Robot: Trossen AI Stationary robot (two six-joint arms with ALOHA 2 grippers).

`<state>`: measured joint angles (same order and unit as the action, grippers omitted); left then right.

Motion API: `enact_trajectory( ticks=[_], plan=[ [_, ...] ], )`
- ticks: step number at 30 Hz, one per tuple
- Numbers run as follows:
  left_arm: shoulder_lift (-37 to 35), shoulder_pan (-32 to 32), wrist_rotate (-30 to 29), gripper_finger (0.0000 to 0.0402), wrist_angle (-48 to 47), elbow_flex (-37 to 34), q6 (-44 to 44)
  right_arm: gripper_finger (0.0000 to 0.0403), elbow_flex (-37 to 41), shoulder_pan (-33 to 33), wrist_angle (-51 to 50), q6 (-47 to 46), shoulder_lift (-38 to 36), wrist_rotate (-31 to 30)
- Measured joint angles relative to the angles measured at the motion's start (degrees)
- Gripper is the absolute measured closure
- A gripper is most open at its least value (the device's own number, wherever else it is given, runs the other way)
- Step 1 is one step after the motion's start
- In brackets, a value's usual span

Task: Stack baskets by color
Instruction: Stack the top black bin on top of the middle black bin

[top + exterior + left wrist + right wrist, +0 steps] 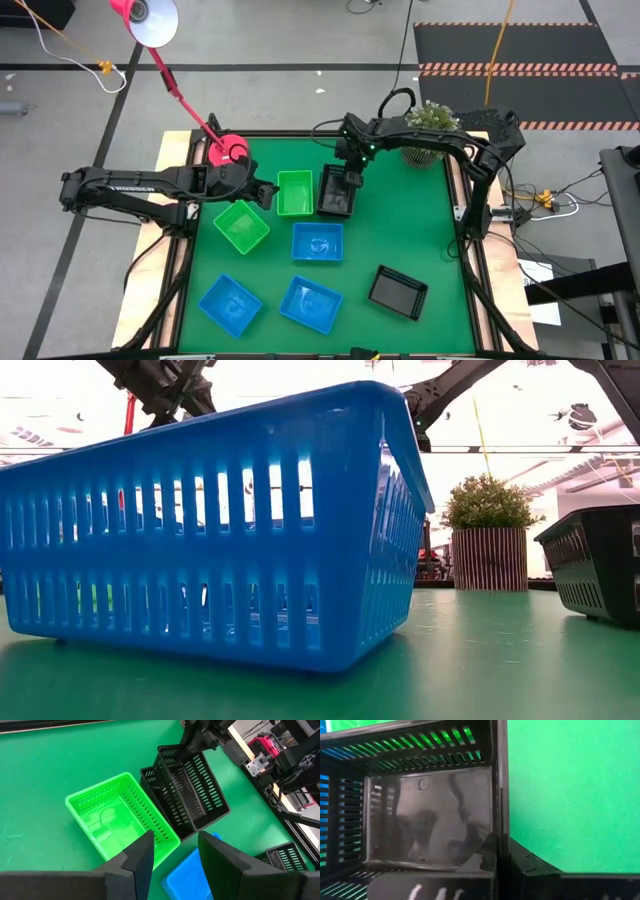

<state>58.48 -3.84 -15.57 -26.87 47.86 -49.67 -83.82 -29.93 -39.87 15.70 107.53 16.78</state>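
Note:
My right gripper [350, 172] is shut on a black basket [336, 192] at the table's middle far part. In the left wrist view this basket [197, 790] sits slanted in a second black basket [150, 777]. Beside them stands a green basket [295, 192], with another green one [241, 226] nearer. My left gripper [175, 860] hovers part open by the left side of the far green basket [122, 817], holding nothing. Three blue baskets [317, 242] [230, 304] [311, 304] and one more black basket [398, 292] rest on their bottoms on the green mat. My right gripper pinches the black basket's far short wall [501, 810] at its rim, one finger [487, 857] inside the basket and one [532, 865] outside. The fingers come slanting down from the far right. The basket hangs tilted, its near end low inside the second black basket.
A potted plant [430, 130] stands at the far right edge and a pink desk lamp's base [228, 150] at the far left corner. The low view is mostly filled by a blue basket [230, 530]. Bare green mat [420, 215] lies at the right.

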Motion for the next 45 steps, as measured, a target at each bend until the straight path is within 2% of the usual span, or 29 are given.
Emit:
enact_trajectory(
  ticks=[16, 24, 29, 36, 45],
  plan=[
    [0.0, 0.0, 0.0, 0.0247, 0.1, 0.0, -0.1, 0.0401, 3.0, 0.2, 3.3, 3.6, 0.0, -0.1],
    [0.0, 0.0, 0.0, 0.0247, 0.1, 0.0, 0.3, 0.0374, 3.0, 0.2, 4.2, 5.2, 0.0, -0.3],
    [0.0, 0.0, 0.0, 0.0247, 0.1, 0.0, 1.0, 0.0348, 3.0, 0.2, 4.3, 5.2, 0.0, -0.3],
    [0.0, 0.0, 0.0, 0.0247, 0.1, 0.0, 0.9, 0.0287, 3.0, 0.9, 4.2, 4.2, -0.5, -0.4],
    [0.0, 1.4, 1.5, 0.0247, 0.1, 0.0, -0.9, 0.0221, 3.0, 1.2, 3.9, -0.8, -7.5, -1.9]
  ],
)
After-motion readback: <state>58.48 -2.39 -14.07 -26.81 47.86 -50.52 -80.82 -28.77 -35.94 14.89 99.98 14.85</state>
